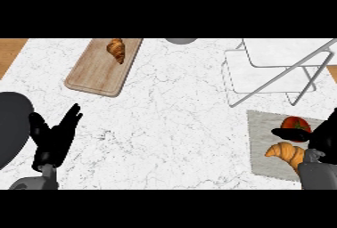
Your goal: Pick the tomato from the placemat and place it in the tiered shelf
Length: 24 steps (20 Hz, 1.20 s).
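The right hand (324,140) is reaching in for the grasp: its fingers (289,132), relaxed and holding nothing, are lying across the glossy round tomato (296,124) on the woven grey placemat (263,133). A flaky croissant (284,152) lies just below them. Next, I judge, they must curl round the tomato and lift toward the white wire tiered shelf (270,71) beyond. The left hand (54,136) is resting open, fingers straight, on the marble counter (171,124).
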Available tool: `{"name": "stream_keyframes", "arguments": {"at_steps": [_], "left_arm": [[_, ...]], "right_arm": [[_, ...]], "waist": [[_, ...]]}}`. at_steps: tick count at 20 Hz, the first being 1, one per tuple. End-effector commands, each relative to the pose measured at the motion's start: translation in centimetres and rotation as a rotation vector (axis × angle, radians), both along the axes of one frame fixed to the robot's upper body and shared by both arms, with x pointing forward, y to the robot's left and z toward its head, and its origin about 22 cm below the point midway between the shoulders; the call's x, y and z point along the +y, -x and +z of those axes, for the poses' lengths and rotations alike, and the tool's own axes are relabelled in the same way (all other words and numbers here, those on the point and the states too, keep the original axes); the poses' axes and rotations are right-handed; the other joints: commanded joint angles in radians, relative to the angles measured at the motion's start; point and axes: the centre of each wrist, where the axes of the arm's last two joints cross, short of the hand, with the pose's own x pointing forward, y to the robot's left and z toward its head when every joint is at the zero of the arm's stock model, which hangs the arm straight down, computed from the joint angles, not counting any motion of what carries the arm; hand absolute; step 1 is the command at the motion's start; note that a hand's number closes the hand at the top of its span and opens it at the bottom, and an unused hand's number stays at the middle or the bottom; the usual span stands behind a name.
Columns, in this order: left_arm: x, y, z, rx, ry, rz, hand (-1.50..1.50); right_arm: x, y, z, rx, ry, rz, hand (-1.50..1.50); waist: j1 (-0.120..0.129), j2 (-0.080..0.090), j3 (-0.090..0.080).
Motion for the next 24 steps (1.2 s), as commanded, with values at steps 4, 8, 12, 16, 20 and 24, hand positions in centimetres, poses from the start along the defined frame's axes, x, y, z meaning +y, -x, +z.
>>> {"name": "stream_keyframes", "arguments": {"at_steps": [4, 8, 12, 16, 20, 24], "left_arm": [[0.9, 1.1, -1.1, 0.049, 0.019, -0.012, 0.0], [-1.1, 0.8, -0.5, 0.034, 0.019, -0.009, 0.0], [1.5, 0.0, 1.0, 0.043, 0.011, -0.003, 0.0], [-0.2, -0.6, -0.4, 0.053, 0.026, -0.003, 0.0], [-1.6, -0.4, -0.4, 0.036, 0.029, -0.018, 0.0], [-0.8, 0.1, -0.4, 0.036, 0.018, -0.017, 0.0]], "right_arm": [[-1.3, -0.9, -0.7, 0.191, -0.071, 0.184, 1.5], [-1.5, -2.3, -2.4, 0.101, -0.042, 0.215, 1.5], [2.1, -1.0, -3.0, 0.039, -0.025, 0.263, 1.5], [3.4, -1.9, -0.3, -0.043, 0.064, 0.294, 1.5], [11.9, -1.0, -1.2, 0.103, -0.02, 0.938, 1.5], [17.5, 1.1, 1.1, 0.061, -0.091, 1.337, 1.5]], "waist": [[0.009, 0.009, -0.006], [0.003, 0.007, -0.006], [-0.002, 0.006, -0.006], [-0.006, 0.006, -0.006], [0.017, 0.004, -0.008], [0.004, -0.007, -0.008]]}}
